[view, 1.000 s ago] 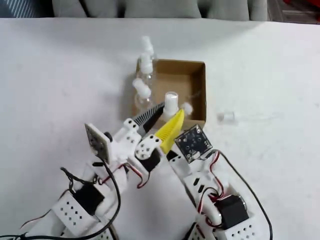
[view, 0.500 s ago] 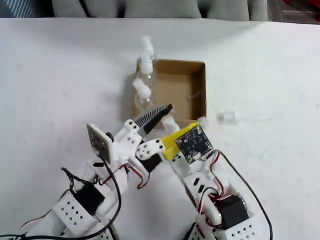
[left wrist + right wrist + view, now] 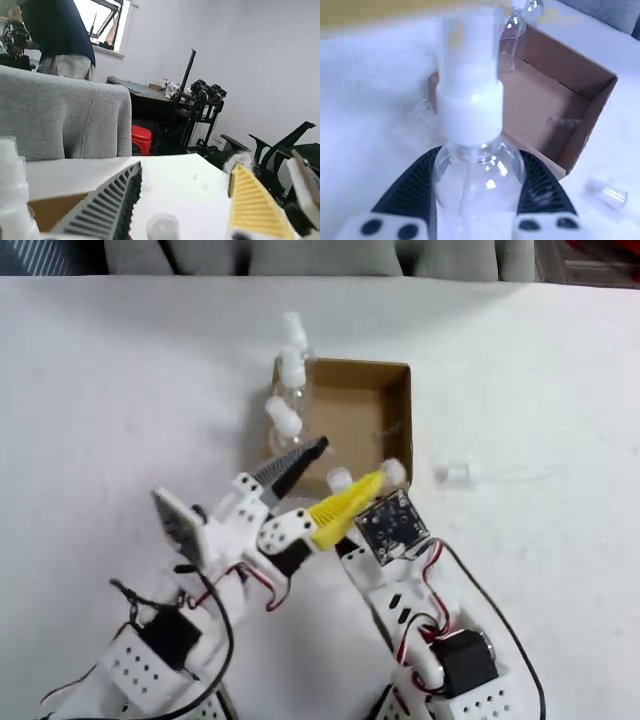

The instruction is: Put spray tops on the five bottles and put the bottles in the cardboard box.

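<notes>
At the near wall of the cardboard box (image 3: 404,410), we saw the right gripper (image 3: 477,172) clenched on a bottle (image 3: 470,115).
Its spray top was on; the left gripper (image 3: 187,167) gaped open, fingers either side of that top.

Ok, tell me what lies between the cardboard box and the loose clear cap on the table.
Nothing: the high view shows bare white table between the cardboard box and the clear cap.
</notes>
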### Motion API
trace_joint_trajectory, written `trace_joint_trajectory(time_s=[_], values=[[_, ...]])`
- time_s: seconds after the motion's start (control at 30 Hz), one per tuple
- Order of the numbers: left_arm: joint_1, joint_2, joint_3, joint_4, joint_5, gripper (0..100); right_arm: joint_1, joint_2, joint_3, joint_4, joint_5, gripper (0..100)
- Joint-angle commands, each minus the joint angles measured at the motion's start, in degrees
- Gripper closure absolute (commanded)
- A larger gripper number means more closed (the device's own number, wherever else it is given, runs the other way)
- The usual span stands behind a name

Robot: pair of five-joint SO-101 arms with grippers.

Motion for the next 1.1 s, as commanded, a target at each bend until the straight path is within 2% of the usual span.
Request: trace_joint_trajectory(time_s=[0.0,0.3,0.4,0.6,0.7,0.83,1.07], values=[[-2.1,-6.4,-2.9,5.6,-0.4,73,2.4,0.0,-0.7,-2.2,0.0,98.2],[-3.0,-14.1,-5.7,28.6,0.0,73,4.1,0.0,0.4,-4.1,-0.5,98.2],[-3.1,-14.1,-5.5,34.5,3.3,76,5.4,0.0,0.5,-4.9,-0.5,98.2],[-3.3,-14.2,-5.7,39.4,5.6,99,4.5,0.0,0.4,-7.4,-0.8,98.2],[-3.4,-14.2,-5.8,42.3,5.6,95,4.7,0.0,0.4,-11.8,-4.0,98.2],[-2.9,-14.2,-5.7,45.4,5.2,98,4.4,0.0,0.3,-19.7,-6.9,98.2],[-2.9,-14.3,-4.4,47.1,5.1,98,4.8,0.1,0.5,-33.5,-7.4,98.2]])
